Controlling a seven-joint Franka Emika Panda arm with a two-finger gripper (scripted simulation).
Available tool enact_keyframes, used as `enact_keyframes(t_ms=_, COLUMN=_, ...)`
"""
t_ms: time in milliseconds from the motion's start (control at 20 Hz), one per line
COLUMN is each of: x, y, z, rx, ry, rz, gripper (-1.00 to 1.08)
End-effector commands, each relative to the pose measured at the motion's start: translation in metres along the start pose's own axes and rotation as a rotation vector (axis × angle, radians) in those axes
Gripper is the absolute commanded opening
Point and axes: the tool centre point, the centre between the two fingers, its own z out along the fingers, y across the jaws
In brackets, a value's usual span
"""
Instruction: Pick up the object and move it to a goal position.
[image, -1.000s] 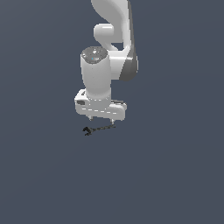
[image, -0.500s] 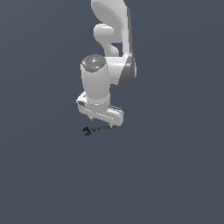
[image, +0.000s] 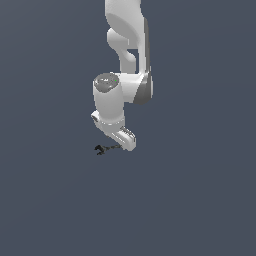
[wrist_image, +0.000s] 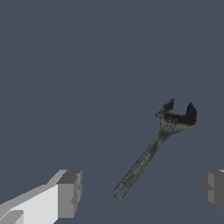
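Wrist view shows the end effector (wrist_image: 141, 192) spread wide above the wrench (wrist_image: 154, 150). Its fingers (wrist_image: 69, 193) touch nothing. The wrench lies flat on the surface (image: 200, 200).

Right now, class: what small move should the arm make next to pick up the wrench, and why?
Probably a short descent with a turn and a shift toward mid-handle, keeping the fingers open. In the wrist view the wrench lies flat between them, its handle end nearest the gap's middle, untouched. The gripper is not yet lined up with the handle or around it, so lining up and lowering before closing seems best.
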Motion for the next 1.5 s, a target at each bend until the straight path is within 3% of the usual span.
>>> enact_keyframes(t_ms=0, x=-0.001, y=0.003, z=0.008, rx=-0.002, ry=-0.003, rz=0.079, gripper=1.0)
enact_keyframes(t_ms=850, x=-0.009, y=0.03, z=0.055, rx=-0.023, ry=-0.005, rz=0.58, gripper=1.0)
enact_keyframes(t_ms=1450, x=-0.012, y=0.039, z=0.068, rx=-0.032, ry=0.001, rz=0.732, gripper=1.0)
